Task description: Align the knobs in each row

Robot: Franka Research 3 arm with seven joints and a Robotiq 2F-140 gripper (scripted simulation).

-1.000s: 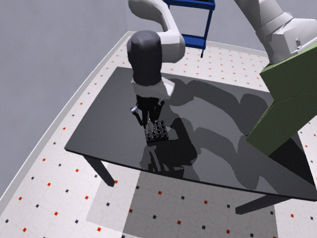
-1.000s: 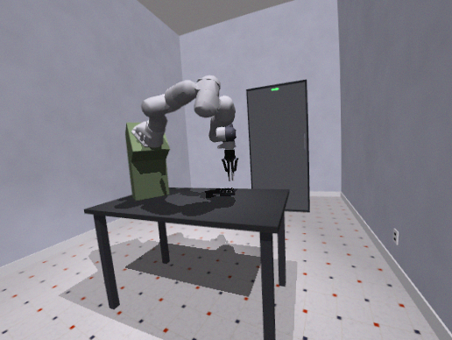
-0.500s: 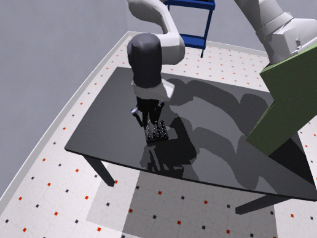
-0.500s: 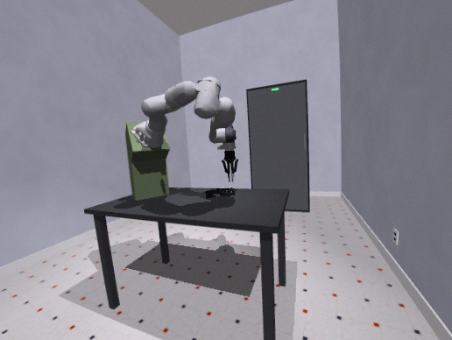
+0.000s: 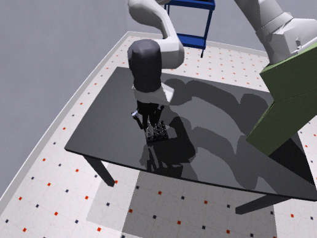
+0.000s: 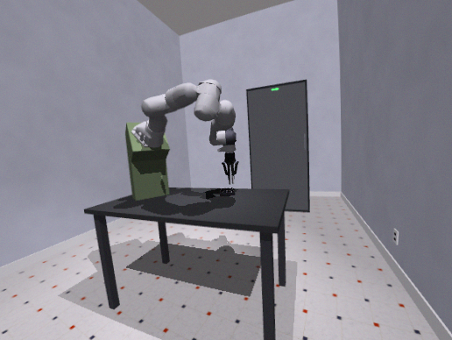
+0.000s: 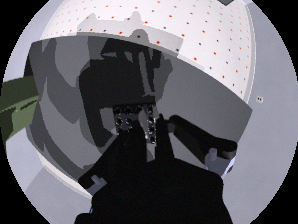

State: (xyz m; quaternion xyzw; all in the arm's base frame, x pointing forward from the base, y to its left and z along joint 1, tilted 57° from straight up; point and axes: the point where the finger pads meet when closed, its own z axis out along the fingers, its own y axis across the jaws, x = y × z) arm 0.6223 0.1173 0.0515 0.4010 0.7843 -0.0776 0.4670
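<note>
The knob box (image 5: 157, 141) (image 6: 227, 192) (image 7: 123, 116) is small and black and stands on the dark table (image 5: 101, 122) (image 6: 184, 216) (image 7: 200, 100). Rows of dark knobs with small white marks show on its top. The names, the line directions and the socket cannot be made out. My gripper (image 5: 150, 126) (image 6: 231, 182) (image 7: 150, 114) points down with its fingertips a little above the box. The fingers stand a narrow gap apart, with nothing seen between them. In the wrist view one column of knobs shows through this gap, and the left finger hides part of the box.
The green pedestal (image 5: 285, 101) (image 6: 149, 175) (image 7: 20, 107) carries the arm's base at one side of the table. The arm's shadow falls across the table and the box. A blue cart (image 5: 191, 41) stands on the floor beyond the table.
</note>
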